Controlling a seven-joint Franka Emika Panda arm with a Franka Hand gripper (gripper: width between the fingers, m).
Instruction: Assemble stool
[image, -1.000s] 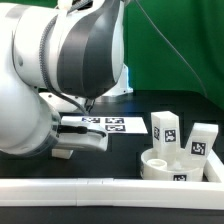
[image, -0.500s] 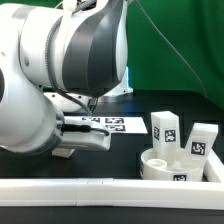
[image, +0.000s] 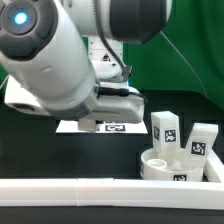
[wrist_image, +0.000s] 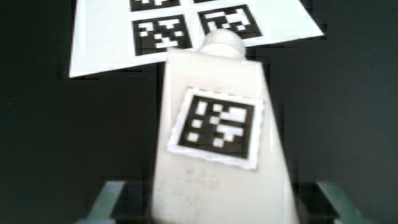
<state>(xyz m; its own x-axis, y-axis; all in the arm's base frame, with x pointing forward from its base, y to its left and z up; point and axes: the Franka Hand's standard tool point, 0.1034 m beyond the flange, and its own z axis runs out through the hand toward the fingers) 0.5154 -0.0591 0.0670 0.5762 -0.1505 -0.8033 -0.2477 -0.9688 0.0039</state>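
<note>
Wrist view: the tool (wrist_image: 217, 200) is clamped on one white stool leg (wrist_image: 217, 150). A grey finger (wrist_image: 116, 200) presses one flank of the leg's broad end, and its partner presses the opposite flank. The clamped leg is a blocky plastic piece that tapers away from the tool to a small rounded tip. Its flat face is turned to the camera and carries one square black-and-white tag (wrist_image: 217, 125). Beyond that tip, farther from the tool, the marker board (wrist_image: 98, 50) lies flat on the black tabletop (wrist_image: 54, 130), with four of its tags at least partly in frame.

Exterior view: the arm (image: 70, 60) fills the upper part of the frame with the tool and the clamped leg's white end showing below it. The marker board (image: 70, 126) shows beneath it. Well away from the arm, toward the exterior view's right, is the round seat disc (image: 155, 168), white with a raised rim, a tag on its outer wall and a pale hollow. Right at the seat's far rim stand the first upright leg (image: 165, 128) and the second upright leg (image: 201, 142), the first showing two tags, the second one. Whether their bases sit inside the rim or just behind it cannot be told. A long white rail (image: 90, 188) runs along the front edge of the tabletop (image: 40, 150).

Count: three legs (one clamped, two upright), one seat disc, one marker board and one rail.
</note>
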